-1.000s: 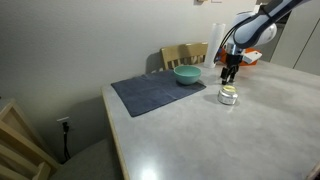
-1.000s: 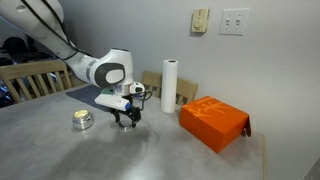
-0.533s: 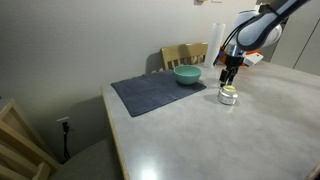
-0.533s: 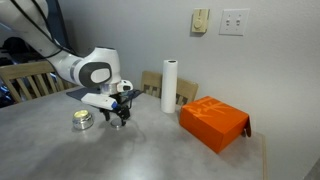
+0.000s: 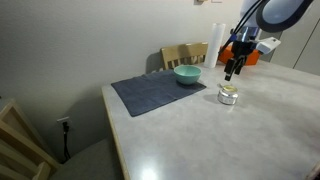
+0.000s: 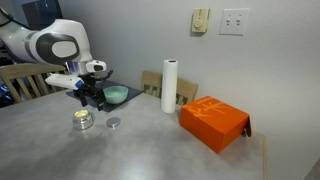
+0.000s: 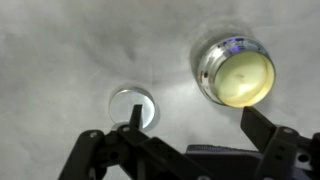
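A small glass jar candle [image 6: 83,120] stands on the grey table [image 5: 270,130]; it also shows in an exterior view as the jar candle [image 5: 228,96]. Its round metal lid [image 6: 113,123] lies flat on the table a short way from the jar. My gripper [image 6: 88,100] hangs open above them with nothing between its fingers, and in an exterior view the gripper [image 5: 232,72] is just above the jar. In the wrist view the gripper [image 7: 198,120] looks down on bare tabletop, with the lid [image 7: 133,105] by one fingertip and the candle [image 7: 236,73] past the other.
A teal bowl [image 5: 187,74] sits on a dark mat [image 5: 160,92] near the wall. A paper towel roll [image 6: 170,86] and an orange box [image 6: 213,122] stand on the table. Wooden chairs [image 5: 185,54] flank it.
The gripper has risen from the tabletop and moved towards the jar, staying open. The lid now shows lying on the table where the fingers were.
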You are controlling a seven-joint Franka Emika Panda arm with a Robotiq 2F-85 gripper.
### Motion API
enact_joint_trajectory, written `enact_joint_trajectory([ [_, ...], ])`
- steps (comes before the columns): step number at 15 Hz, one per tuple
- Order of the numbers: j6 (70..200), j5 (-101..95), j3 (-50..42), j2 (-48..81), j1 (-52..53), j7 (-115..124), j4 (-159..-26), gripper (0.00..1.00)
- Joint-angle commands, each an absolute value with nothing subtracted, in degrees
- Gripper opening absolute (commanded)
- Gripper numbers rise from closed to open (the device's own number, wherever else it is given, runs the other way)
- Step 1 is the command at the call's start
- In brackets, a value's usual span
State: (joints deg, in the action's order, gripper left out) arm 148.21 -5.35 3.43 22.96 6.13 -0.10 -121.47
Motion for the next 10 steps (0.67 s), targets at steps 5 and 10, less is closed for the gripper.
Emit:
enact_joint_trajectory([
  [5, 147.64, -3.88, 5.52, 11.18, 8.38, 4.09, -132.01, 1.0],
  [10, 147.87, 0.9, 7.48, 12.3, 8.19, 0.68, -130.99, 1.0],
])
